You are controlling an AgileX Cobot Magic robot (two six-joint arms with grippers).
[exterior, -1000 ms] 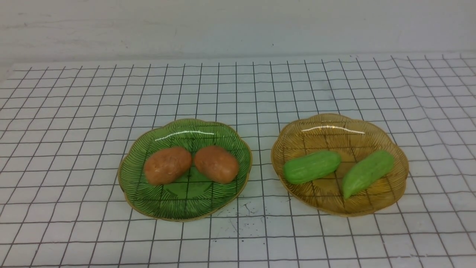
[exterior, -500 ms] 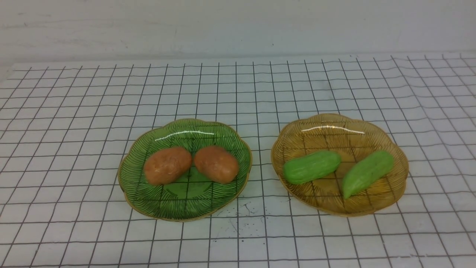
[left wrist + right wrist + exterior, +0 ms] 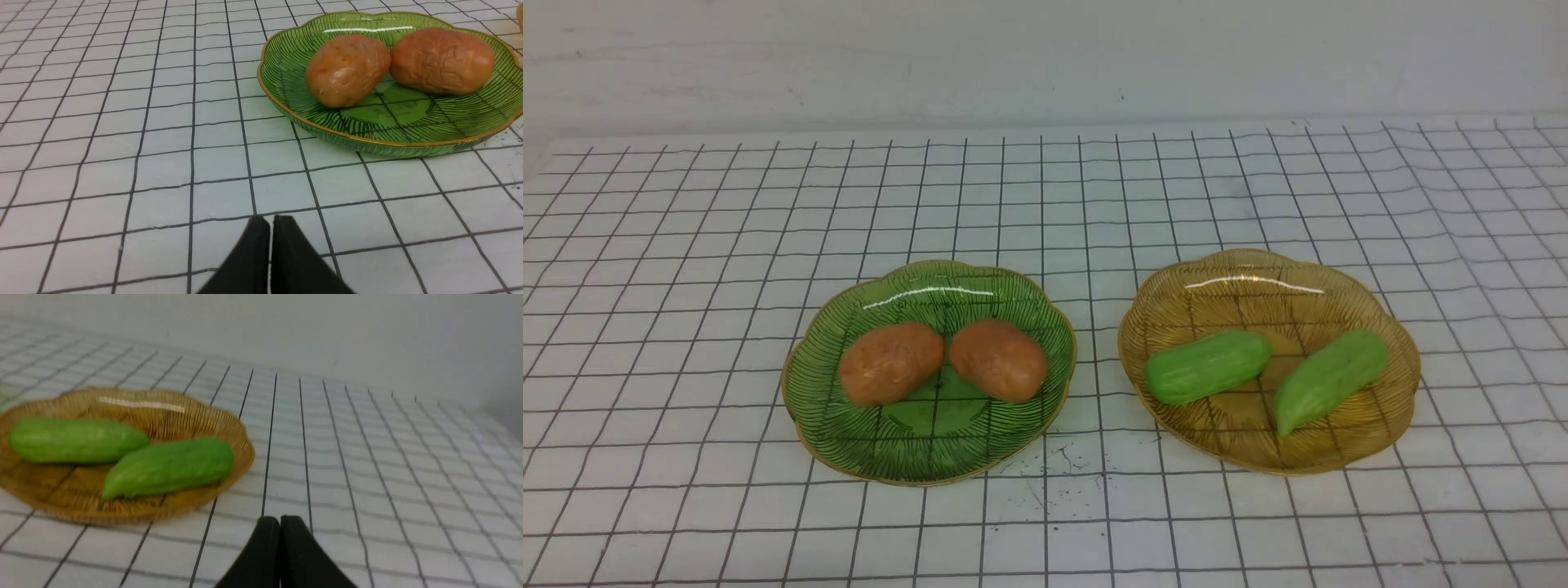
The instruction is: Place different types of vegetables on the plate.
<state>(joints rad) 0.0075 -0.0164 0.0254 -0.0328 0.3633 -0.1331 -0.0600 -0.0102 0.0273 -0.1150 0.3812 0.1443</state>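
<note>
The table [image 3: 686,245] carries a white cloth with a black grid. Two scalloped glass plates stand on it side by side, apart from each other.

The green plate [image 3: 929,441] is on the robot's left. It holds two orange-brown potatoes: the left potato [image 3: 891,363] and the right potato [image 3: 998,359]. They lie side by side near the plate's middle, very close together; contact between them cannot be confirmed.

The amber plate [image 3: 1258,278] is on the robot's right. It holds two light-green cucumbers: the left cucumber [image 3: 1207,367] lies nearly level across the plate, and the right cucumber [image 3: 1330,380] lies at a slant with its pointed end toward the robot. The two do not touch.

Neither arm appears in the front view. In the left wrist view, the left hand [image 3: 270,222] is closed, its black fingertips pressed together and holding nothing. It hangs over bare cloth, near the green plate but clear of its rim.

In the right wrist view, the right hand [image 3: 280,522] is likewise closed and holds nothing. It is over bare cloth, beside the amber plate and apart from it.
</note>
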